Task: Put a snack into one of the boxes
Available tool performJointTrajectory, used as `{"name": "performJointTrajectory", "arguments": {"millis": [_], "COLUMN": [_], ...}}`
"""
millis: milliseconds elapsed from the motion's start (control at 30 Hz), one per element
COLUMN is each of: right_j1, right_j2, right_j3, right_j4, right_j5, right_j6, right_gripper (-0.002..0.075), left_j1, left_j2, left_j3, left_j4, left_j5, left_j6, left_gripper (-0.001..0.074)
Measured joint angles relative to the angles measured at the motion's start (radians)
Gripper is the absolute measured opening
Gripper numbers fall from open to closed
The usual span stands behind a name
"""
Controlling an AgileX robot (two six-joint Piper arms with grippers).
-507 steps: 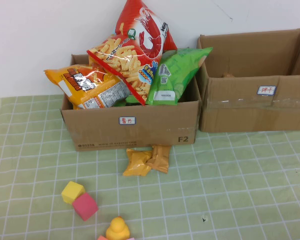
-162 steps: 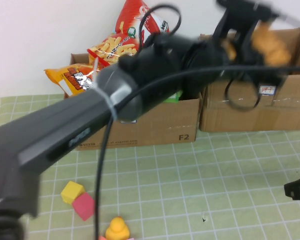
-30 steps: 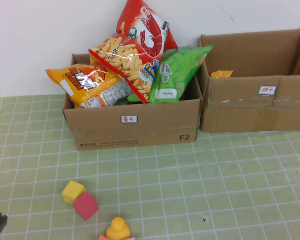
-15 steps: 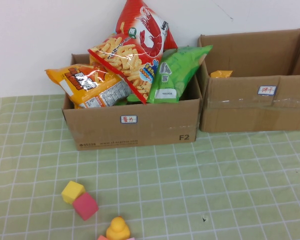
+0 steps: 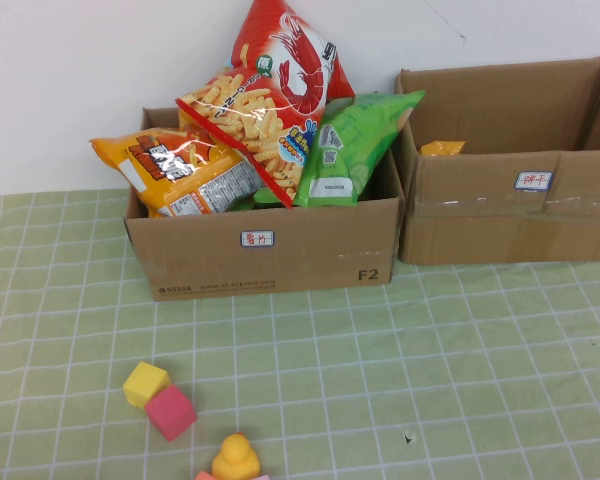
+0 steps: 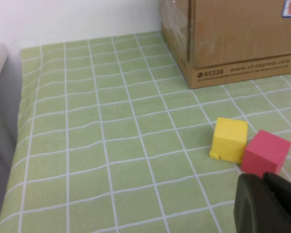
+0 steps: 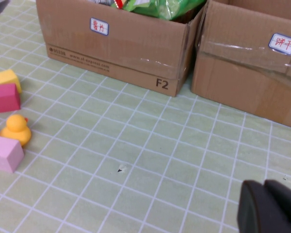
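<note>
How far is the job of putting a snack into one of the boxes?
It looks done: an orange snack pack lies inside the right box. Nothing is in hand; the left hand is drawn back, well short of the pink cube, and the right hand is over the cloth, both shut and empty. Nothing looks left to do.

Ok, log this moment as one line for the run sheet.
snack: inside right box | left gripper: shut, drawn back from cubes | right gripper: shut, raised over table | left box: full of bags
</note>
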Motion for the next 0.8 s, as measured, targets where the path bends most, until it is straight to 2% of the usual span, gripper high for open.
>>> {"name": "performJointTrajectory", "arguments": {"millis": [400,800], "right_j1": [0.000,0.018], "right_j2": [0.000,0.000], "right_j3": [0.000,0.000], "right_j4": [0.000,0.000], "right_j5": [0.000,0.000], "right_j6": [0.000,0.000], "right_gripper": [-0.0002,-0.0002], "left_j1": [0.090,0.099], "left_j2": [-0.002,-0.002], "left_j3": [-0.002,-0.002], "left_j4": [0.000,0.000], "left_j5": [0.005,0.005], "left_j6": [0.034,0.038], "left_gripper": [-0.0002,-0.0002]}}
